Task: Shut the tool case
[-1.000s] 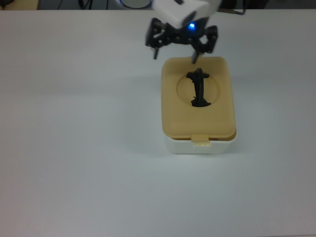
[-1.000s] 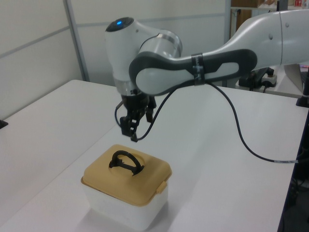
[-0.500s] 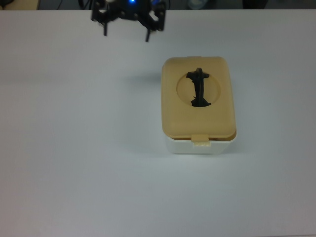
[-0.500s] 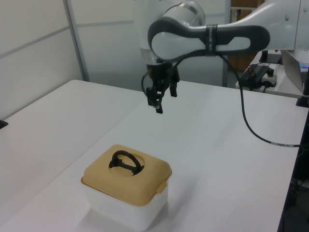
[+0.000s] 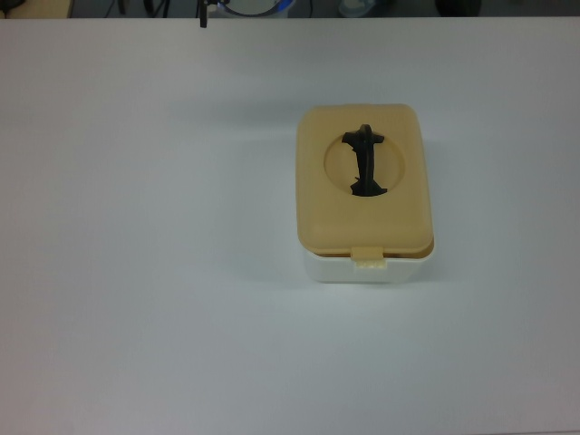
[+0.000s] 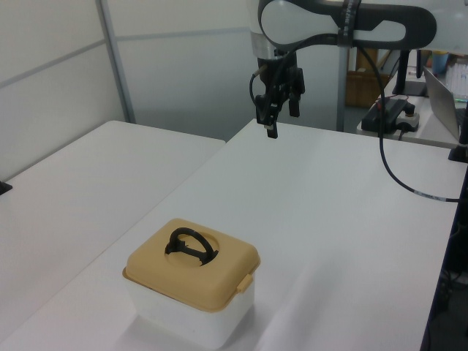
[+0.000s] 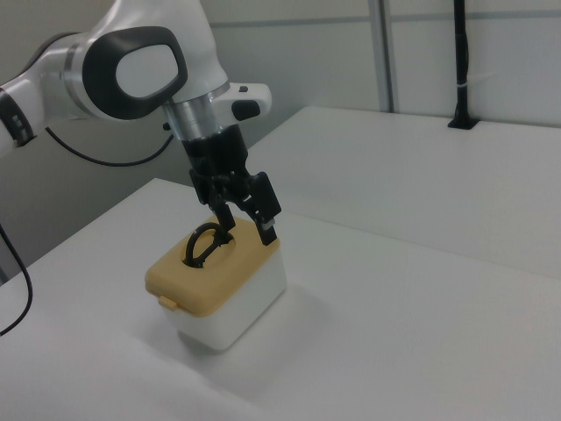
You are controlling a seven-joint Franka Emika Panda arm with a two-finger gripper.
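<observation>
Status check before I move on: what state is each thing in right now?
Lid: down flat on the white box, covering it.
Handle: standing up out of its round recess.
Front latch tab: hanging over the box edge; cannot tell if it is snapped.
Gripper: open, holding nothing.

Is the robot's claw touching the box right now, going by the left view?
No. The gripper hangs high above the far end of the table, well away from the tool case.
</observation>
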